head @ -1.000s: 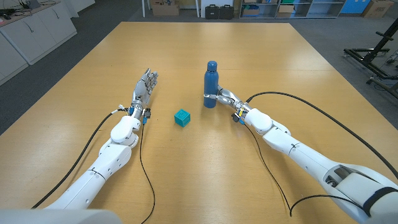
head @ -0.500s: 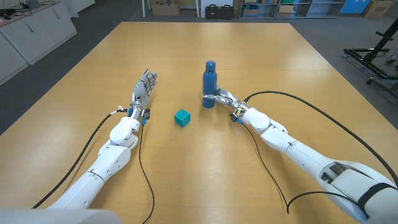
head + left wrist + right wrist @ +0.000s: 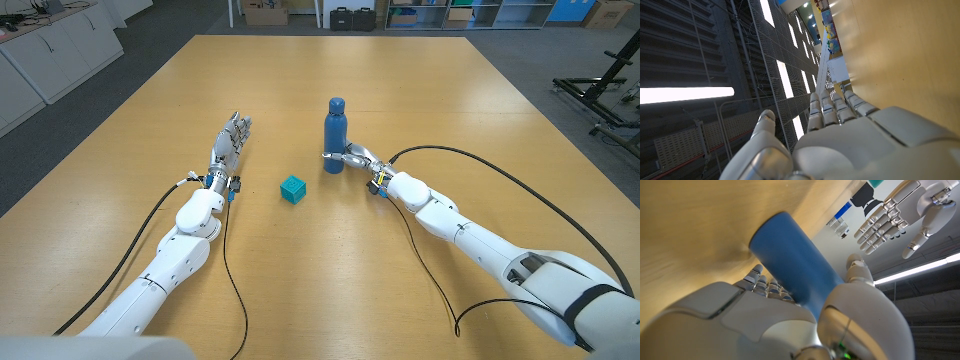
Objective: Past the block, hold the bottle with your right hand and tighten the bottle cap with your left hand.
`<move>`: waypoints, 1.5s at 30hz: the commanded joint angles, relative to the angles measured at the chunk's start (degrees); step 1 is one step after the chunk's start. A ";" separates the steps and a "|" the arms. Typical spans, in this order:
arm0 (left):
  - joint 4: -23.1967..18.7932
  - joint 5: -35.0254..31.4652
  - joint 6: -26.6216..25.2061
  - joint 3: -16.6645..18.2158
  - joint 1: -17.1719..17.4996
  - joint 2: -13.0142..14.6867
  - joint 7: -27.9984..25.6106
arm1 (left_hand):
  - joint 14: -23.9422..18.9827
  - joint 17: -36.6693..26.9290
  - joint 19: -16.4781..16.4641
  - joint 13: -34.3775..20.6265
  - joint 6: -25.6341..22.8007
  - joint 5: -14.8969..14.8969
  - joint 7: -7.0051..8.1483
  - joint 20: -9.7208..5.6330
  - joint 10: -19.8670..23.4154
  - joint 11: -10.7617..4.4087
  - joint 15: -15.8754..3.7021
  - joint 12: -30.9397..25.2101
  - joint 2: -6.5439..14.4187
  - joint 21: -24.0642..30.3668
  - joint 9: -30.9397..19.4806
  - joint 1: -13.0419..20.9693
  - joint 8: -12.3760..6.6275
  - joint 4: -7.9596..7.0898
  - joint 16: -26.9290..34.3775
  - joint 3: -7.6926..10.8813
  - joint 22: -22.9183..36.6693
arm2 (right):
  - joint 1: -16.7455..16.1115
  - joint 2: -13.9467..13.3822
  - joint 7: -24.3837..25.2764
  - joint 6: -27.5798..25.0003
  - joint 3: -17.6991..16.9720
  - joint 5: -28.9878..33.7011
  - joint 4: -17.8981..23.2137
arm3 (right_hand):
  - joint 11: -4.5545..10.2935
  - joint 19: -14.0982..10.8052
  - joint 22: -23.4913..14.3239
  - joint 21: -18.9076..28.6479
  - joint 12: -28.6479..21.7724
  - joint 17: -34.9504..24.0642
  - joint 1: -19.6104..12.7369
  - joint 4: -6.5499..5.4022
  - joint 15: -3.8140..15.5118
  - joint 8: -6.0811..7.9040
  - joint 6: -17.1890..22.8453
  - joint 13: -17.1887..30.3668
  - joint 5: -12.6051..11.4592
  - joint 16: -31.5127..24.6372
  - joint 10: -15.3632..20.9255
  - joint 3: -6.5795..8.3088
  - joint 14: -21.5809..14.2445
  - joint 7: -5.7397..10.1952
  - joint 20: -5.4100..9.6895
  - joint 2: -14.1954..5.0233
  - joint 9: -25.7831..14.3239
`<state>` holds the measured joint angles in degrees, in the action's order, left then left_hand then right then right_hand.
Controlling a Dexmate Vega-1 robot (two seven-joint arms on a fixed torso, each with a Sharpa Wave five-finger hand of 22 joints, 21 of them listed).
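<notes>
Reaching in from the lower left of the head view, the left arm (image 3: 170,265) runs diagonally up toward frame centre-left, white segments with a black cable (image 3: 232,290) trailing beside it. The left hand (image 3: 230,142) is at the end of it above the wooden table (image 3: 130,150), fingers straight, close together and pointing up-frame, holding nothing; released. Left wrist view shows the same hand (image 3: 850,145) from behind, fingers (image 3: 832,107) extended side by side, thumb apart, nothing in it.

Just right of the left hand, near frame centre, a small teal block (image 3: 292,188) sits alone on the table, apart from both hands.

Right of the block and slightly higher in frame, the blue bottle (image 3: 334,133) stands upright, cap (image 3: 336,103) on top. The right hand (image 3: 354,158) wraps the bottle's lower body from the right side, fingers curled round it; grasping the bottle. Right wrist view confirms: the right hand (image 3: 765,320) has fingers on one side and thumb on the other of the blue bottle (image 3: 790,265), its base on the table. The left hand (image 3: 895,210) also shows open in that view's upper right.

The right arm (image 3: 480,250) comes in from the lower right corner, angled up-left to the bottle, black cable (image 3: 520,190) looping over the table beside it.
</notes>
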<state>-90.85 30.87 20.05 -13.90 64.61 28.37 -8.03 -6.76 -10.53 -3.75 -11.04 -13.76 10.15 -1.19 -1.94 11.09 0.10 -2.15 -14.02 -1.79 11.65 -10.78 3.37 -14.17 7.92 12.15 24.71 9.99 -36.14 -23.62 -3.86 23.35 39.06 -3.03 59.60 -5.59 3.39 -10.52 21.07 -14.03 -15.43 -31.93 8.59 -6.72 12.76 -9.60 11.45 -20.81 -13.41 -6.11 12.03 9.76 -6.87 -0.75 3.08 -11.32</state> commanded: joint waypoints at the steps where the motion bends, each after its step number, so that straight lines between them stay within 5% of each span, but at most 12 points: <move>1: 0.19 -0.19 -0.52 -0.22 -0.56 -0.10 -0.09 | -0.43 -0.09 -0.41 -0.30 -0.58 -0.12 -0.07 -4.59 0.66 -0.11 -1.61 0.08 0.40 -0.17 -0.28 0.01 0.00 0.40 -0.08 0.05 0.15 | 1.19 1.92 0.11 2.15 0.21 -0.91 -4.03 | 0.15 -1.07 -0.18 0.69 -0.68 0.09 -0.94 0.00 0.34 0.72 1.29 0.07 0.01 -0.66 0.81 0.52 -1.04 -1.78 0.09 -0.13 -0.18; 14: 0.22 -0.14 -0.28 -0.14 -0.52 -0.30 -0.23 | -0.49 -0.09 -0.45 -0.31 -0.77 -0.13 0.00 -4.57 0.76 -0.07 -1.64 0.14 0.42 -0.19 -0.28 0.02 0.04 0.43 -0.14 0.08 0.15 | 1.40 3.44 1.96 3.22 0.25 -0.93 -5.60 | 1.40 -5.45 -0.21 1.51 -2.15 0.40 -2.72 0.15 1.40 1.90 5.48 -0.02 0.27 -1.90 5.62 0.95 -5.70 -0.75 0.60 -0.54 -0.21; 24: -0.07 -0.09 0.12 0.09 0.02 -0.31 -0.46 | -0.60 -0.09 -0.50 -0.31 -0.92 -0.13 -0.10 -4.55 0.91 -0.03 -1.68 0.17 0.45 -0.20 -0.29 0.02 0.08 0.44 -0.15 0.10 0.15 | -1.14 3.97 11.30 3.82 -0.67 2.22 -3.06 | 4.86 -18.15 -0.44 4.73 -6.35 1.29 -8.13 0.25 5.60 6.00 19.27 0.10 0.60 -5.41 19.74 2.38 -19.29 2.67 2.75 -1.79 -0.77; 25: -0.11 -0.03 0.12 0.11 0.07 -0.33 -0.46 | -0.60 -0.09 -0.50 -0.31 -0.92 -0.13 -0.09 -4.54 0.90 -0.03 -1.66 0.17 0.45 -0.20 -0.29 0.02 0.08 0.44 -0.16 0.10 0.15 | -1.63 4.41 12.66 4.11 -1.08 2.01 -3.04 | 6.55 -23.24 -0.66 6.60 -8.24 1.21 -10.78 0.31 7.01 7.98 24.92 0.33 1.91 -7.19 25.29 4.01 -24.56 4.31 3.31 -4.63 -1.16; 27: -0.13 0.01 0.13 0.10 0.09 -0.34 -0.44 | -0.67 -0.09 -0.51 -0.31 -0.96 -0.14 -0.10 -4.57 0.94 -0.07 -1.71 0.18 0.45 -0.21 -0.29 0.01 0.09 0.45 -0.15 0.11 0.15 | -2.40 5.25 14.82 4.88 -1.75 1.56 -3.30 | 9.29 -26.50 -0.83 8.05 -11.37 0.58 -13.39 0.58 10.23 11.06 32.74 1.12 5.64 -10.48 33.69 5.36 -32.73 7.28 4.66 -7.24 -1.92; 30: -0.20 -0.01 0.11 0.08 0.09 -0.35 -0.48 | -0.74 -0.09 -0.60 -0.32 -0.99 -0.14 -0.11 -4.65 0.96 -0.14 -1.69 0.20 0.46 -0.18 -0.29 0.01 0.11 0.45 -0.14 0.11 0.15 | -3.05 6.03 17.45 5.99 -2.30 1.62 -3.70 | 12.90 -31.68 -1.39 11.05 -15.14 0.03 -15.58 0.48 13.65 15.36 41.76 2.56 8.48 -13.51 43.39 6.58 -40.70 9.64 6.67 -9.17 -2.95; 33: -0.28 -0.11 0.11 0.02 0.04 -0.37 -0.54 | -0.75 -0.09 -0.63 -0.32 -1.06 -0.14 -0.13 -4.69 1.03 -0.17 -1.72 0.21 0.46 -0.18 -0.29 0.01 0.12 0.46 -0.16 0.12 0.15 | -3.42 6.20 19.03 6.41 -2.53 1.98 -3.67 | 14.54 -36.53 -2.33 14.82 -18.27 -0.65 -17.11 0.43 16.59 19.56 48.91 4.45 8.64 -16.44 50.69 7.64 -48.62 11.04 8.37 -10.61 -4.28; 39: -0.42 -0.23 -0.08 -0.15 -0.16 -0.40 -0.59 | -0.92 -0.09 -0.71 -0.32 -1.15 -0.14 -0.09 -4.61 1.12 -0.19 -1.77 0.21 0.47 -0.16 -0.29 0.00 0.12 0.46 -0.12 0.13 0.15 | -3.90 6.13 20.09 7.09 -2.77 1.97 -3.64 | 15.68 -41.46 -3.69 19.56 -21.43 -1.85 -21.72 1.41 19.20 23.05 53.64 6.75 8.01 -19.83 57.30 10.48 -57.76 11.23 10.47 -12.78 -5.52; 45: -0.34 -0.35 -0.14 -0.38 -0.45 -0.53 -0.55 | -0.88 -0.10 -0.78 -0.33 -1.24 -0.15 -0.07 -4.63 1.22 -0.08 -1.75 0.26 0.49 -0.17 -0.30 -0.02 0.20 0.47 -0.21 0.15 0.15 | -4.58 5.66 21.04 7.77 -3.02 2.30 -2.70 | 16.06 -44.22 -4.91 23.11 -23.01 -2.79 -25.74 1.73 19.53 24.54 56.26 8.31 8.30 -21.23 60.47 12.48 -62.19 10.98 11.51 -12.92 -5.14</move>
<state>-91.10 30.72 20.05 -13.92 64.54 28.00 -8.50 -7.27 -10.52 -3.97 -11.04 -14.25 10.15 -1.30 -2.17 11.80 -0.01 -2.25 -13.76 -1.79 11.65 -10.78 3.37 -14.17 7.91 12.15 24.70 9.99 -39.35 -17.91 13.80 29.72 36.71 -1.28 55.95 -4.30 -38.17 -14.92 42.84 -36.34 -17.66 -45.44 10.03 -3.07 36.84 28.08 19.02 -12.56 -33.74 38.45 17.14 -42.94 -10.16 2.11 0.78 -16.53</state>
